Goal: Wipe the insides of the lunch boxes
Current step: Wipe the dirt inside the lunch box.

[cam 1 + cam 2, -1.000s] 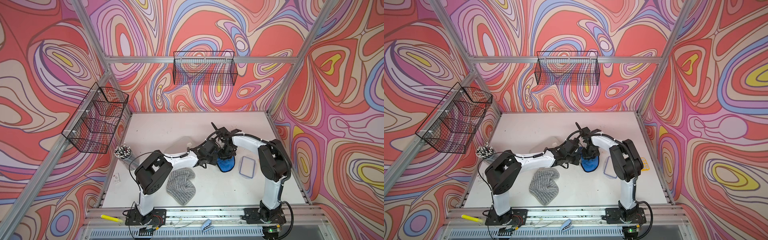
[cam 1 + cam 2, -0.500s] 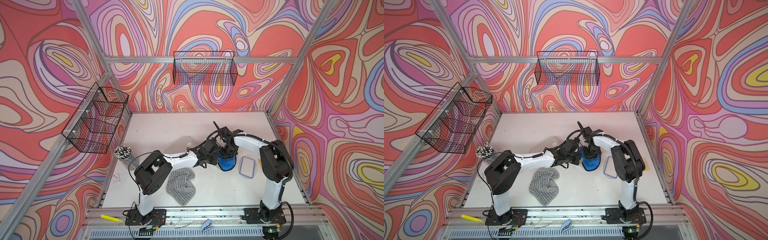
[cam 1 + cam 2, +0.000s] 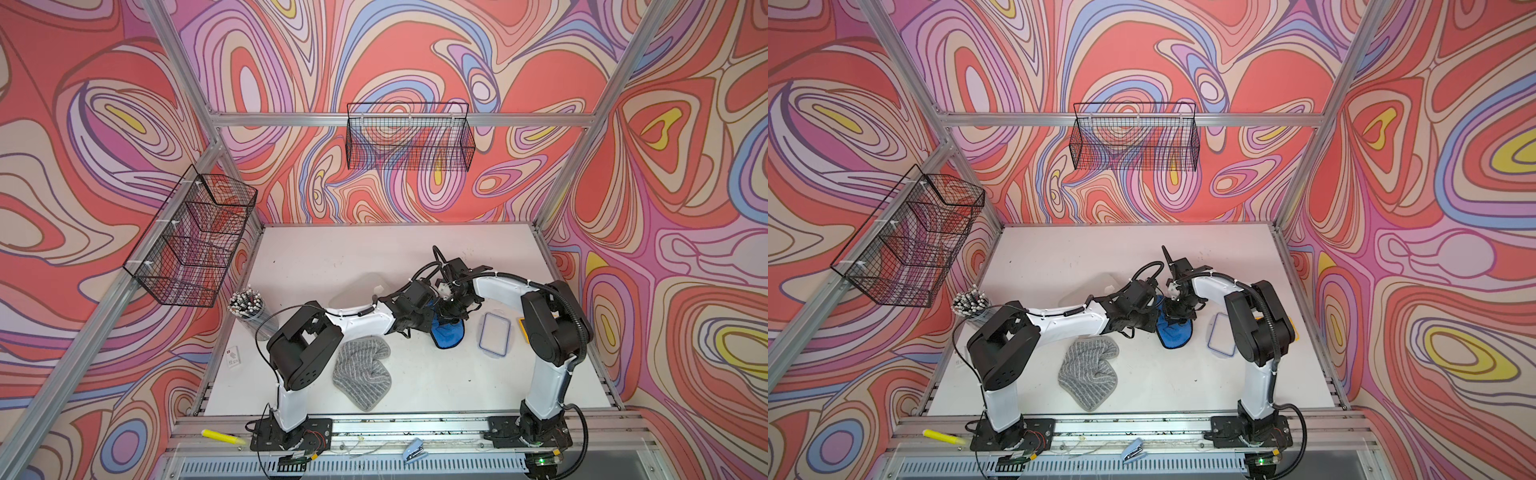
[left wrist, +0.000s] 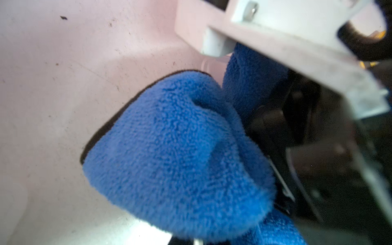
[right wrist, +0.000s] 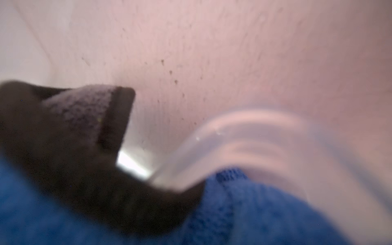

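Close together over the middle of the counter (image 3: 332, 257), the left gripper (image 3: 432, 313) and the right gripper (image 3: 455, 309) nearly touch, tips pointed down. The right one is closed all the way, the left one nearly so. The right gripper has a blue cloth (image 3: 448, 334) bunched in its jaws, and the loose end hangs below it and fans onto the counter in both top views. What the left gripper pinches, if anything, cannot be told, since its tips are hidden behind the cloth and the other arm.

The small lunch box (image 5: 244, 137) shows only in the right wrist view, where a blurred clear rim curves just beside the cloth's dark edging, with the cloth pressed against it. In the left wrist view the cloth (image 4: 180, 159) fills the space right in front of the left gripper.

The large lunch box (image 3: 361, 286) lies behind the left gripper's forearm. It is faint against the white surface, so little beyond its outline can be made out.

Just outside the right gripper lies a blue-rimmed lid (image 3: 494, 334), flat on the counter, with a yellow calculator (image 3: 522, 328) beyond it, partly under the right arm. A grey striped cloth (image 3: 361, 374) sits crumpled nearer the arm bases, well apart from both grippers.
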